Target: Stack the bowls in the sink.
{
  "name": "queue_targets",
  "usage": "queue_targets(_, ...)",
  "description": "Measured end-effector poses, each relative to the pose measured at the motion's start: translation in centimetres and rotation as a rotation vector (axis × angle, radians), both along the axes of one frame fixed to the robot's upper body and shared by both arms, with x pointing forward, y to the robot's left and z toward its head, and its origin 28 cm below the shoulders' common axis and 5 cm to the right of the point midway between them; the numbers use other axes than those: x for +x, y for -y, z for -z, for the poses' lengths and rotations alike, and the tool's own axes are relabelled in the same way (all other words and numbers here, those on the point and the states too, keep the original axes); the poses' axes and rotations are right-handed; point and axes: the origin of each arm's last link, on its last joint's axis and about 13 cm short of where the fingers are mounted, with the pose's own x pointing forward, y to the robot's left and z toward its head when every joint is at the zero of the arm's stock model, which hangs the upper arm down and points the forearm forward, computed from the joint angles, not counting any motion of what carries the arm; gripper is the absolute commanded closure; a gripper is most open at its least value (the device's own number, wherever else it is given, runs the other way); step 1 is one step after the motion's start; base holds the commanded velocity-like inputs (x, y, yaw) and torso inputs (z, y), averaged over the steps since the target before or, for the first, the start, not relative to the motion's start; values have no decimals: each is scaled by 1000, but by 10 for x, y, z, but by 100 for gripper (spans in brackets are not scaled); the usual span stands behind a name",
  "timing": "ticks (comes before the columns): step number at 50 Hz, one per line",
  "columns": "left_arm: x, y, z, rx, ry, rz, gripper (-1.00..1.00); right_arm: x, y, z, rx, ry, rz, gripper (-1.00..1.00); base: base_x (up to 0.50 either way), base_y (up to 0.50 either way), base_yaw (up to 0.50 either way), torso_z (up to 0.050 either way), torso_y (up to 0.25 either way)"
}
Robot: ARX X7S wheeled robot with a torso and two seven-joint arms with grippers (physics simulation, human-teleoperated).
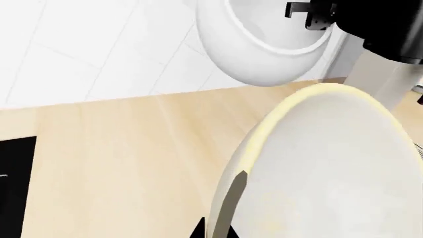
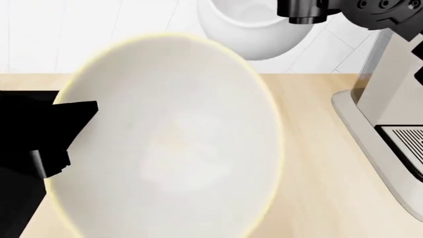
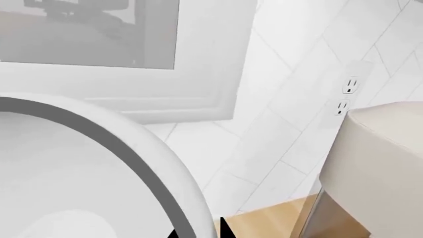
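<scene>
Pale wood counter (image 2: 317,163), white-tiled wall (image 2: 79,29)

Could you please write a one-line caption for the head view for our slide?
Left pincer holds the yellow-rimmed bowl; right pincer lifts the white bowl.

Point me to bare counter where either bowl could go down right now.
Bare wood shows between the cream bowl and the coffee machine, and in the left wrist view on the counter between the tiled wall and the black patch. Crowded: the white bowl and right gripper beside the machine.
</scene>
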Motion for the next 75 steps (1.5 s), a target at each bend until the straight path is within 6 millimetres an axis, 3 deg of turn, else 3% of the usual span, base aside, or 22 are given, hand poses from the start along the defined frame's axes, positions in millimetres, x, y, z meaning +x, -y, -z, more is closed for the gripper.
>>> queue_targets(18, -6, -14, 4, -36, 17, -109, 100, -2, 3, -2, 34, 28, 6, 100, 0, 0, 0, 0, 1)
queue_targets(46, -3, -38, 7, -79, 33, -376, 100, -18, 10, -6, 51, 151, -127, 100, 0, 0, 0, 0, 0)
queue_targets(75, -7, -48, -2, -82, 58, -464, 100, -26, 19, 2, 41, 208, -204, 100, 0, 0, 0, 1, 1)
